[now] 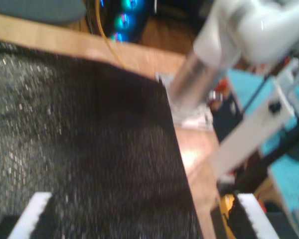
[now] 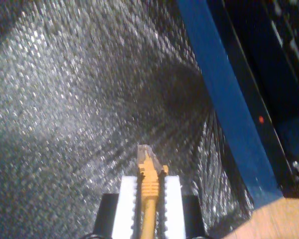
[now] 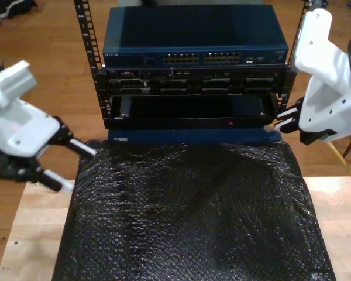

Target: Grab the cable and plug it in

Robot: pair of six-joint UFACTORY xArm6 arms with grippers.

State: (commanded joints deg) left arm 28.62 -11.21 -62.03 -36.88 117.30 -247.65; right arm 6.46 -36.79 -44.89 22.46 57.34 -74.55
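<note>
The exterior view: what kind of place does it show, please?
Probably a lab bench for network hardware: a rack-mounted switch with port rows, a black mat on a wooden table, and my second gripper holding a yellow cable.

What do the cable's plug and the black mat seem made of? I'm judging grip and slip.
The cable, shut in my second gripper, looks sheathed in matte yellow plastic or rubber; its plug looks like clear hard plastic, being see-through. The black mat looks like glossy bubbled plastic film, glinting in small dimples.

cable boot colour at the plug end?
Yellow cable, clear plug tip; clearest in the second wrist view.
</note>
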